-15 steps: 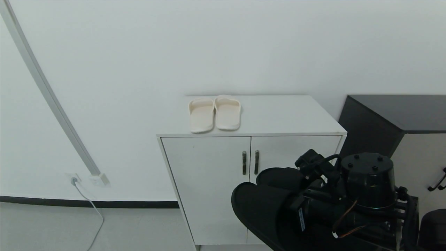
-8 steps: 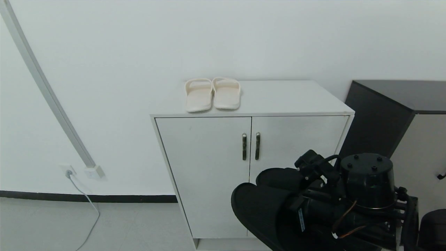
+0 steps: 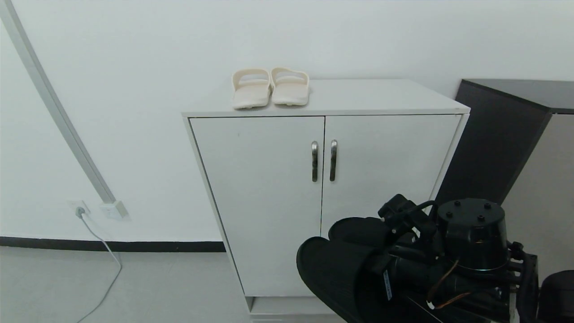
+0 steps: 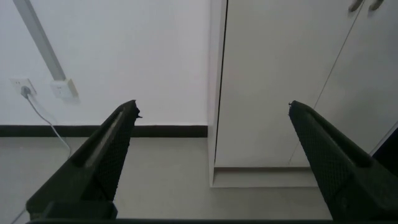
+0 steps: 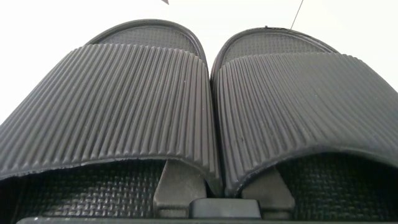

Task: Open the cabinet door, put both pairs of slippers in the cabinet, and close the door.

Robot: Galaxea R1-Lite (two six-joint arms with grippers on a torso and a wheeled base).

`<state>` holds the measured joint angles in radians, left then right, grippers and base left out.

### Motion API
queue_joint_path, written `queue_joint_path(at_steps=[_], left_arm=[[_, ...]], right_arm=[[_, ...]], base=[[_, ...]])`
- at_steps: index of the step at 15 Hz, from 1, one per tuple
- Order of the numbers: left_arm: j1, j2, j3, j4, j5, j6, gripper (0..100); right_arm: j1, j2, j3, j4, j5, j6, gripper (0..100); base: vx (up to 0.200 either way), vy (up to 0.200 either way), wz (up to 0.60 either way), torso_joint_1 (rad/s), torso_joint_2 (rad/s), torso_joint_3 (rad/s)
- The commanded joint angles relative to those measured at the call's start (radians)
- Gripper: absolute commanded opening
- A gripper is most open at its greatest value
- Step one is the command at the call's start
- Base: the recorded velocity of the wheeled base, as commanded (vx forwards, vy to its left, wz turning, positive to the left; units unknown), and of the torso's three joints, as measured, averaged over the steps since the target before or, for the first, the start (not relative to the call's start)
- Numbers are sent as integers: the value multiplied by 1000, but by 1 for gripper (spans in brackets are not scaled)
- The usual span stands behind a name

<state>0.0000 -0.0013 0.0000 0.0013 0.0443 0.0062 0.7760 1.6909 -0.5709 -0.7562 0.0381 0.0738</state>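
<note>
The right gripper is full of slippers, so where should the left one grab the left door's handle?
Grip the left door's handle at mid-bar, with the left gripper coming straight from the front, fingers either side. It is a slim upright bar at the door's inner edge, so pulling there should swing it open.

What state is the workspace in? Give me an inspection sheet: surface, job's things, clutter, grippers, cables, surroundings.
Surface: cabinet top is white and flat, bare on its right part.
Job's things: cream slippers lie side by side on the left part of the cabinet top; black slippers are held in front of the cabinet; cabinet doors are both shut, with the handles at the middle.
Clutter: nothing seen.
Grippers: left gripper is open and empty, well back from the cabinet, facing its lower left edge; right gripper is shut on the black slippers.
Cables: grey cord runs from the wall socket to the floor.
Surroundings: white wall, slanted conduit, dark cabinet to the right.
</note>
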Motion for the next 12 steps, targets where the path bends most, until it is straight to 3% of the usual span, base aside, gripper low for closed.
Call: queue_joint_path(at_steps=[1, 8, 10, 11, 12], left_arm=[[0, 1, 0, 0, 0, 3, 100], [0, 18, -6, 0, -20, 38, 100], [0, 63, -35, -4, -29, 69, 100], [-2, 165, -149, -15, -46, 40, 100], [-8, 268, -247, -26, -83, -18, 100]], right_arm=[[0, 6, 0, -2, 0, 0, 0], [2, 20, 20, -34, -1, 0, 0], [2, 29, 25, -45, -3, 0, 0], [0, 29, 32, -48, -3, 0, 0], [0, 29, 32, -48, -4, 0, 0]], base=[[0, 0, 0, -124, 461, 349], [0, 0, 0, -58, 428, 365], [0, 0, 0, -5, 166, 156], [0, 0, 0, -2, 56, 46], [0, 0, 0, 0, 0, 0]])
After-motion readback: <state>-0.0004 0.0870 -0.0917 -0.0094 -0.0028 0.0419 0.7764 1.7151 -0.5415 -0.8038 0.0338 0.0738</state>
